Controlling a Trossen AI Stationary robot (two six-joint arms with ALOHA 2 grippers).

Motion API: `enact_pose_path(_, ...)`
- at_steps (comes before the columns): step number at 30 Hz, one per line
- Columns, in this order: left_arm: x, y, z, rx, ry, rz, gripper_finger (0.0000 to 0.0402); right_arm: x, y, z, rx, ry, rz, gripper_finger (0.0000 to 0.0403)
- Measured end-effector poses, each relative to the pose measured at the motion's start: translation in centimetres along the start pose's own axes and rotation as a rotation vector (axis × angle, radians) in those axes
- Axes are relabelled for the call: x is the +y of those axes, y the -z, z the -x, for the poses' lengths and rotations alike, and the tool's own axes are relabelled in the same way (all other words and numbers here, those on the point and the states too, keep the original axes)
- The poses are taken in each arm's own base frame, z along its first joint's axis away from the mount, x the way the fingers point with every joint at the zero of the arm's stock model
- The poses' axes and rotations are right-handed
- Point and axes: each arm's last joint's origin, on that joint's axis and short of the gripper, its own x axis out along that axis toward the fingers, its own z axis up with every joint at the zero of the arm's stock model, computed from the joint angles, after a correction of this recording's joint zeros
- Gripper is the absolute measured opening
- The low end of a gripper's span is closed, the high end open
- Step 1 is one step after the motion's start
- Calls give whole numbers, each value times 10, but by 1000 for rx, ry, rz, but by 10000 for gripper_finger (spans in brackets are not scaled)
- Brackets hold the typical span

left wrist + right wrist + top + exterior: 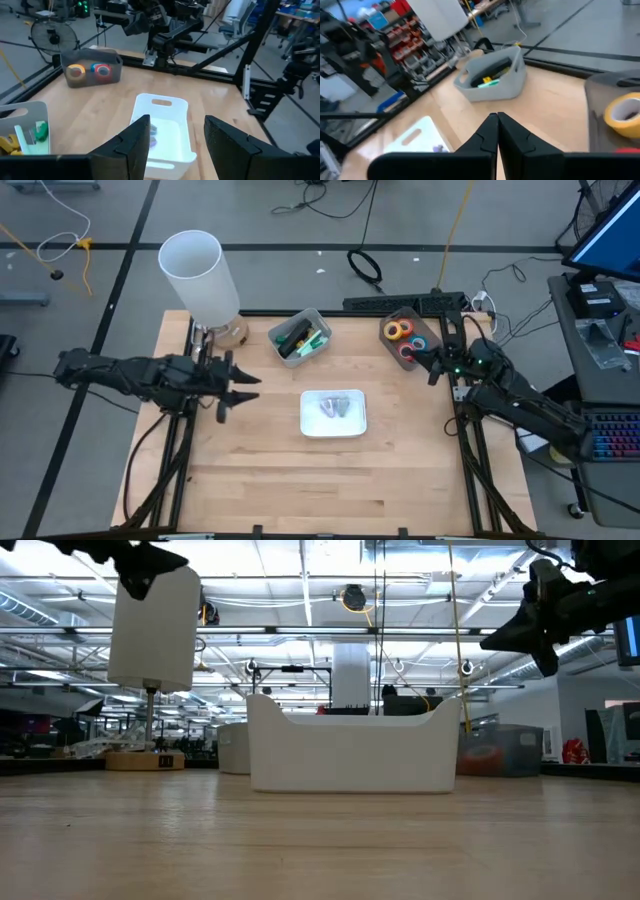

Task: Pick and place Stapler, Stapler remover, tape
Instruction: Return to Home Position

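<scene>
Left hand: fingers stood apart, gripping nothing; raised over the left side of the table, pointed toward its centre.
Right hand: fingers were pressed together with nothing between them; raised at the table's right edge, just beside the dark bin.
White tray: sat at the table centre, between the two hands and ahead of the left one; held a few small greyish items, too small to name.
Dark bin: stood at the back right of the table.
Tape: all four rolls lay inside the dark bin, close together: orange roll, yellow roll, blue roll, red roll.
Grey bin: stood at the back centre, well apart from the dark bin; held a dark item with green and yellow pieces beside it; could not tell which was which.
White cylinder: stood upright on a wooden base at the back left corner.
</scene>
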Motion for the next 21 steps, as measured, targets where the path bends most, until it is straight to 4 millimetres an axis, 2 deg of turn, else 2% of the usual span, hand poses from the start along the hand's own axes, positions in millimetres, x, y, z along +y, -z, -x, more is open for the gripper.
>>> enact_pose_path(5,-4,8,12,8,17,8,186,-1,10,0,72,70,10,0)
enact_pose_path(14,-2,54,16,-83,14,67,186,1,15,0,120,73,19,0)
enact_pose_path(21,2,61,26,-134,24,12,186,6,8,15,119,75,48,0)
